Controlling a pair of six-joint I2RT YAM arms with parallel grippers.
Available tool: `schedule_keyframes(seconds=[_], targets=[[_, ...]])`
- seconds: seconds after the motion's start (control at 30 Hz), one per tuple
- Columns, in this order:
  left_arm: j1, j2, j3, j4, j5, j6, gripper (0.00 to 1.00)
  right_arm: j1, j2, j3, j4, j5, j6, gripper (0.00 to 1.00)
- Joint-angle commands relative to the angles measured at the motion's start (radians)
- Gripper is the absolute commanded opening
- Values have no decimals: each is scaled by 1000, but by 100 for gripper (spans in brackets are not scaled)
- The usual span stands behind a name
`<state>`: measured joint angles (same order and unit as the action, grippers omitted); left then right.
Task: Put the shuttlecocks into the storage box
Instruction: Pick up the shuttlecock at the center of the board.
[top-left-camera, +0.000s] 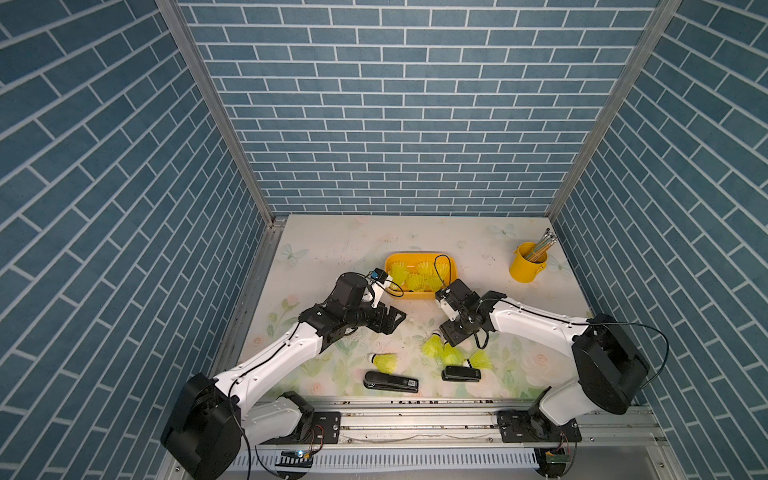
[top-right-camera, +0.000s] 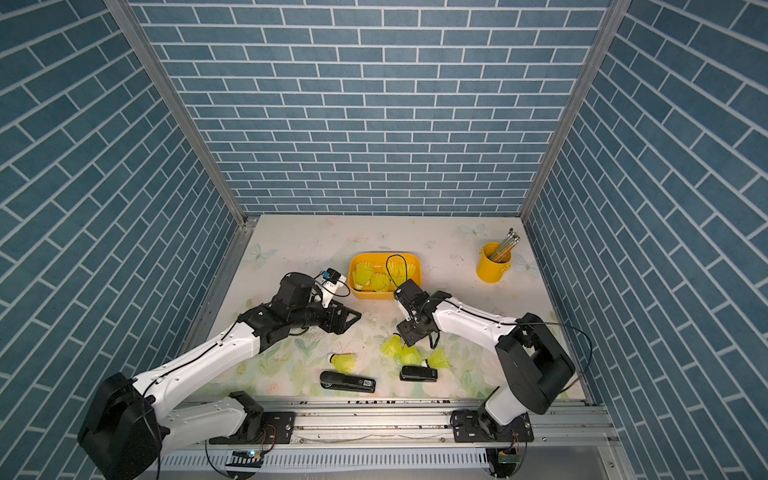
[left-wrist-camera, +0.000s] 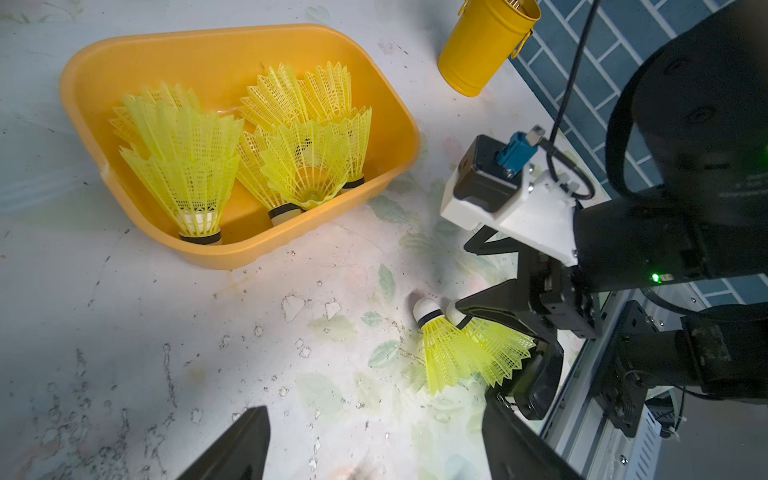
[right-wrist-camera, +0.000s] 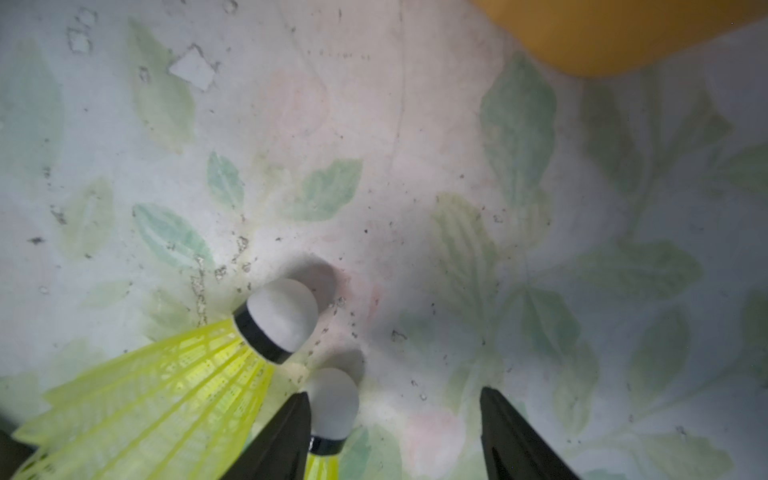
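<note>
right wrist, not top views: shuttlecock (right-wrist-camera: 332, 405) inside spread right claw (right-wrist-camera: 397, 436)

Overhead and left wrist views share storage box (left-wrist-camera: 199, 54).

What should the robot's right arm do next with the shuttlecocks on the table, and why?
Probably close the right gripper on the shuttlecock whose white tip lies between its open fingers, close beside one of them. The gripper is down at the table, so squeezing should catch it for the nearby storage box.
</note>
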<state>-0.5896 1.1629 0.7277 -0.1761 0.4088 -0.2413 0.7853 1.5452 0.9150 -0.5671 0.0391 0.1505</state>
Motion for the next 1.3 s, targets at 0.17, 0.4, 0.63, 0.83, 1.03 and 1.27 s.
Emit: schedule_keyframes(seconds=[0.17, 0.4, 0.63, 0.83, 1.03, 1.27], targets=[[-3, 2, 19, 5, -23, -12, 86, 37, 38, 47, -16, -32, -76, 70], [-2, -25, 8, 1, -56, -19, 86, 87, 76, 62, 3, -49, -90, 73], [-2, -78, -18, -2, -96, -36, 86, 98, 114, 109, 61, -56, -125, 75], [-1, -83, -11, -5, -100, -39, 86, 99, 196, 169, 77, -16, -182, 77], [1, -80, -7, -10, -105, -35, 86, 98, 254, 208, 104, -13, -193, 74], [2, -81, -16, -2, -105, -42, 86, 98, 241, 186, 97, -36, -183, 57]])
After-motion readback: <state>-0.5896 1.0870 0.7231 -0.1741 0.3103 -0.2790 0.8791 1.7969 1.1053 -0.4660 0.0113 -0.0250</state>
